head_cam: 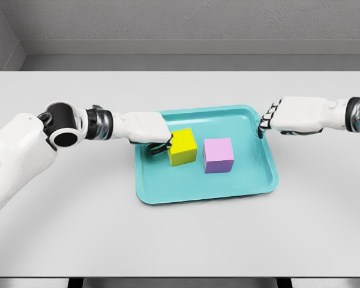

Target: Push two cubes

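A yellow cube [183, 146] and a purple cube [218, 155] sit side by side, slightly apart, inside a teal tray [198, 187]. My left hand [159, 144] reaches in over the tray's left rim; its curled fingers touch the yellow cube's left face without holding it. My right hand [265, 123] hovers at the tray's right rim near the far corner, fingers curled, apart from the purple cube and grasping nothing.
The tray lies in the middle of a grey table [78, 228]. A grey wall rises behind the table's far edge. Bare tabletop surrounds the tray on all sides.
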Motion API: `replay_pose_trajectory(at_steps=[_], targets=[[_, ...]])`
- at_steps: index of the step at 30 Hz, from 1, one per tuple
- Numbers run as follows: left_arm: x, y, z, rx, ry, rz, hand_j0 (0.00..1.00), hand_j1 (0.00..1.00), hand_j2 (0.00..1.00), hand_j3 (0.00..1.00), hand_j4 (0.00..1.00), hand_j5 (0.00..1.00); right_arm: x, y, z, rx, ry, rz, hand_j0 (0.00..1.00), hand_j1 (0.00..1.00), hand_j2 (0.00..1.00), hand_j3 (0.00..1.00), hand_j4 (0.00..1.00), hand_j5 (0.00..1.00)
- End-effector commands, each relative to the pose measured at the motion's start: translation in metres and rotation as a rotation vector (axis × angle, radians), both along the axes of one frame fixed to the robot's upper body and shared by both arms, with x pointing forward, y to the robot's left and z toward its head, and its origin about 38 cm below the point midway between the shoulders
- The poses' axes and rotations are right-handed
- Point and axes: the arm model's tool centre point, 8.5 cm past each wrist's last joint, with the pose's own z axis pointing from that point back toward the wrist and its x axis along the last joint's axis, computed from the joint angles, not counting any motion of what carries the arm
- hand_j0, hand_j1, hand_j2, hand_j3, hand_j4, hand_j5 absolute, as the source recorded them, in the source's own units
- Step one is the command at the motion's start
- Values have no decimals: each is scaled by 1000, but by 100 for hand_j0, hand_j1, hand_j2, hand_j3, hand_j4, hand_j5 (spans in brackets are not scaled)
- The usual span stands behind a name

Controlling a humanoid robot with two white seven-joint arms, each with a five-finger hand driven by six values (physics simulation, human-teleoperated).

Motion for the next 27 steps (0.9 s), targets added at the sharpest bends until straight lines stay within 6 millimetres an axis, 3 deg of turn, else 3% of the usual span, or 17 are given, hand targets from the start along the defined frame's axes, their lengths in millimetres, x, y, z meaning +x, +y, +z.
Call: replay_pose_trajectory(at_steps=[1,7,10,12,22,27], targets=[[0,-1,1,-6,2,2,0,0,0,0,0,0,-6,-1,-11,-17,38,8,2,2,2,2,2,2],[11,23,-5,22,18,65,0,0,0,0,0,0,-32,9,3,-58,6,92,0,0,0,0,0,0],[20,30,-8,32,33,99,0,0,0,0,0,0,-38,12,1,-60,11,112,0,0,0,0,0,0],[24,28,-10,45,29,105,0,0,0,0,0,0,-44,18,-5,-64,30,134,6,6,6,6,6,6],[25,0,-21,50,34,81,0,0,0,0,0,0,-46,19,-10,-68,44,140,12,12,12,12,12,12],[25,-4,-20,45,33,76,0,0,0,0,0,0,-46,19,-11,-69,47,141,12,12,12,12,12,12]])
